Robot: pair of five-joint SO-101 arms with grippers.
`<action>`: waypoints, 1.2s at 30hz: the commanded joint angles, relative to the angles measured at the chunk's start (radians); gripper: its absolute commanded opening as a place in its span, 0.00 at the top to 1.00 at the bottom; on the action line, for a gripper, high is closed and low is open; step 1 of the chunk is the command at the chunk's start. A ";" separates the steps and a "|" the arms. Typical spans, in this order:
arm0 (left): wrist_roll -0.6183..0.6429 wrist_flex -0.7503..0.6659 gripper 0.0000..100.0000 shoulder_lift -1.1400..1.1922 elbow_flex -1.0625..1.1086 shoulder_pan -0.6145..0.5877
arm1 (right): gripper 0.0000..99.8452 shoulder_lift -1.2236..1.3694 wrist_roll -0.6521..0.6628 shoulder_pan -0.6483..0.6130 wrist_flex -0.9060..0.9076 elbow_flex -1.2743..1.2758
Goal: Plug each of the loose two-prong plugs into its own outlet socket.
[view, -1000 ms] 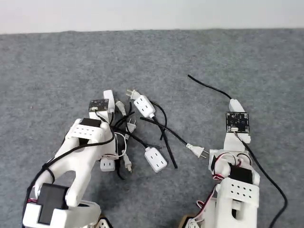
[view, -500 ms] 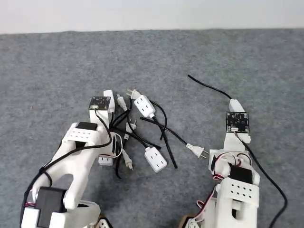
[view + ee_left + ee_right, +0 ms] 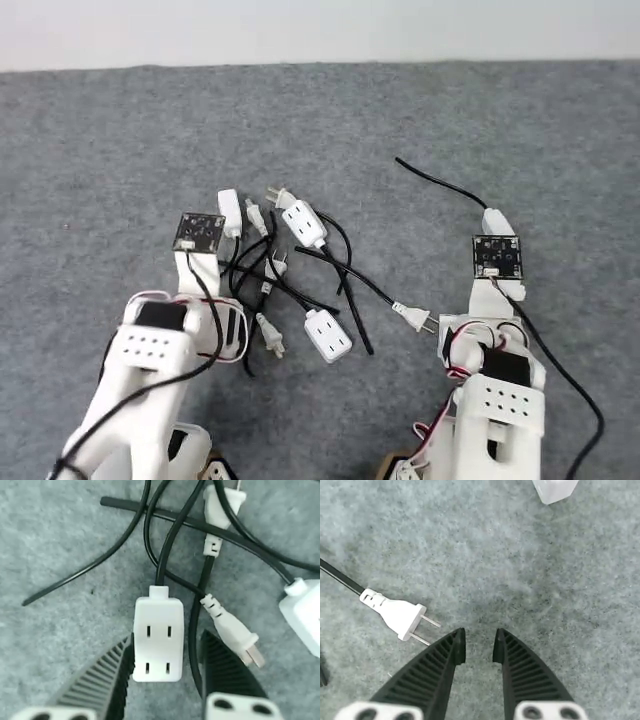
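A white two-socket outlet (image 3: 158, 640) lies on the grey carpet between the fingers of my left gripper (image 3: 167, 640), which is open with one finger on each side of it. A loose white plug (image 3: 235, 637) lies just beside that outlet, prongs pointing away from it; in the high view this plug (image 3: 270, 335) sits by the left arm (image 3: 150, 350). My right gripper (image 3: 479, 635) hangs slightly open over bare carpet with nothing in it. Another loose plug (image 3: 400, 617) rests close beside it, the same plug (image 3: 413, 317) seen on its black cord.
More white outlets (image 3: 303, 223) (image 3: 327, 334) (image 3: 229, 212) and small plugs (image 3: 278, 198) (image 3: 275, 265) lie in a tangle of black cords at centre left. A further white outlet (image 3: 555, 490) lies ahead of the right gripper. Bare carpet stretches along the far side.
The left arm has risen a little and turned at the wrist, and now covers the outlet that showed beside it. The right arm has not moved.
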 commanded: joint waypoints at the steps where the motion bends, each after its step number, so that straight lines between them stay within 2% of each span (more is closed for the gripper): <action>1: -0.015 0.011 0.80 -0.080 0.005 0.000 | 0.89 0.004 -0.002 -0.004 0.013 -0.041; 5: -0.012 0.011 0.80 -0.091 -0.005 -0.048 | 0.89 0.004 -0.002 -0.001 0.033 -0.068; 11: -0.020 0.002 0.80 -0.091 -0.053 -0.218 | 0.90 0.004 -0.009 -0.010 0.193 -0.218; 14: -0.021 -0.040 0.80 -0.087 -0.041 -0.265 | 0.94 0.010 0.012 -0.064 0.209 -0.270; 18: -0.021 -0.069 0.80 -0.083 -0.042 -0.308 | 0.93 0.015 0.242 -0.239 0.248 -0.288; 20: -0.021 -0.083 0.80 -0.083 -0.041 -0.322 | 0.88 0.015 0.347 -0.311 0.282 -0.285; 23: -0.021 -0.106 0.80 -0.081 -0.035 -0.347 | 0.79 0.015 0.417 -0.358 0.292 -0.284; 26: -0.028 -0.152 0.80 -0.081 0.005 -0.347 | 0.76 0.015 0.430 -0.390 0.263 -0.284; 32: -0.054 -0.167 0.80 -0.081 0.015 -0.347 | 0.84 0.016 0.384 -0.423 0.090 -0.195; 36: -0.055 -0.170 0.80 -0.080 0.016 -0.344 | 0.86 0.018 0.402 -0.423 0.008 -0.130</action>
